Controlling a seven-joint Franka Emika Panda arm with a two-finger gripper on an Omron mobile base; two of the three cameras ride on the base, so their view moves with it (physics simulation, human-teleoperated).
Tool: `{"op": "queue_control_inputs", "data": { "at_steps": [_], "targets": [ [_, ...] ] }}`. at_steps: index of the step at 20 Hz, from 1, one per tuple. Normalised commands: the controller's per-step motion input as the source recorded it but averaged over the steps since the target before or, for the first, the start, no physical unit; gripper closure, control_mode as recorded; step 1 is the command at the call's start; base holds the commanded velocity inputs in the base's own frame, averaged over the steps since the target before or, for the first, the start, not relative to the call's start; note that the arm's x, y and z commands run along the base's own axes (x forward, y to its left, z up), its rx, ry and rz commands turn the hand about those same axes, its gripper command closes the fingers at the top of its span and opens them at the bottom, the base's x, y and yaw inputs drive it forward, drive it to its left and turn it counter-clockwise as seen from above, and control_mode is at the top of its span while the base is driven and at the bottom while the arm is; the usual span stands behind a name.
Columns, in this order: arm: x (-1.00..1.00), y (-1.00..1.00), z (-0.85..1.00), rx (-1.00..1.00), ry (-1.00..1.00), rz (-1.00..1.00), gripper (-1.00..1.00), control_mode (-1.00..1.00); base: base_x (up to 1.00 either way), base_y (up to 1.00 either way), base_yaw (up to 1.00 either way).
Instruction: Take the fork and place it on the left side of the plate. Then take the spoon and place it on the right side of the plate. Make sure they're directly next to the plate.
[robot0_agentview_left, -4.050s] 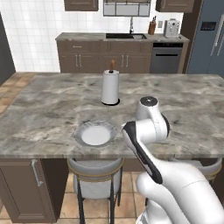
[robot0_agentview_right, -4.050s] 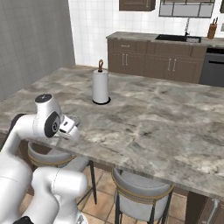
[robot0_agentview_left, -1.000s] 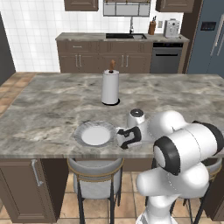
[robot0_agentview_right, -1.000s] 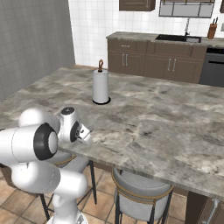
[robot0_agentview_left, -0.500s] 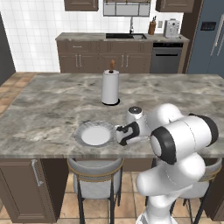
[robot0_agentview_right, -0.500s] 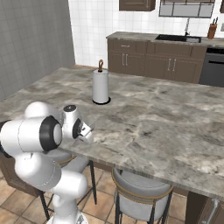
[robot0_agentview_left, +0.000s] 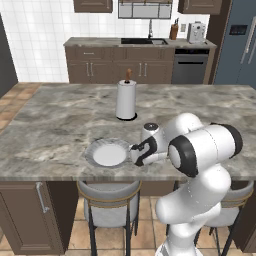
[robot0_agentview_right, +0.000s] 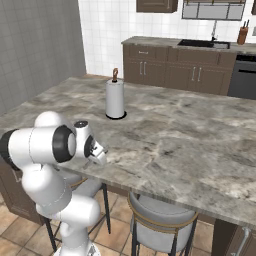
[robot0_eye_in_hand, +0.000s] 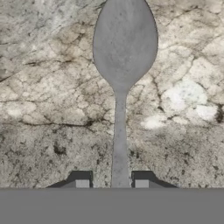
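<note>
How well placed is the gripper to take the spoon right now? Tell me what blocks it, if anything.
Probably yes. In the hand view the spoon lies flat on the marble counter, its handle running between the open gripper fingertips, with nothing over it or beside it.

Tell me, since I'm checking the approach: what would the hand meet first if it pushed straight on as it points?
The spoon. Its handle runs between the hand fingertips, lying on the marble counter just behind it. How much gap remains is unclear.
</note>
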Motion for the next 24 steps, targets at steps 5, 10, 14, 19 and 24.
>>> {"op": "queue_control_inputs", "data": {
  "at_steps": [5, 10, 14, 19, 24],
  "targets": [
    [0.0, 0.0, -0.03, 0.0, 0.0, 0.0, -1.0, -1.0, 0.0, 0.0, 0.0],
    [-0.12, -0.01, 0.13, 0.0, -0.03, 0.0, -1.0, -1.0, 0.0, 0.0, 0.0],
    [-0.4, -0.15, 0.34, 0.0, -0.05, -0.02, -1.0, -1.0, 0.0, 0.0, 0.0],
    [-0.41, -0.17, 0.48, 0.0, -0.04, -0.03, -1.0, -1.0, 0.0, 0.0, 0.0],
    [-0.36, -0.2, 0.69, 0.0, -0.03, -0.04, -1.0, -1.0, 0.0, 0.0, 0.0]
  ]
}}
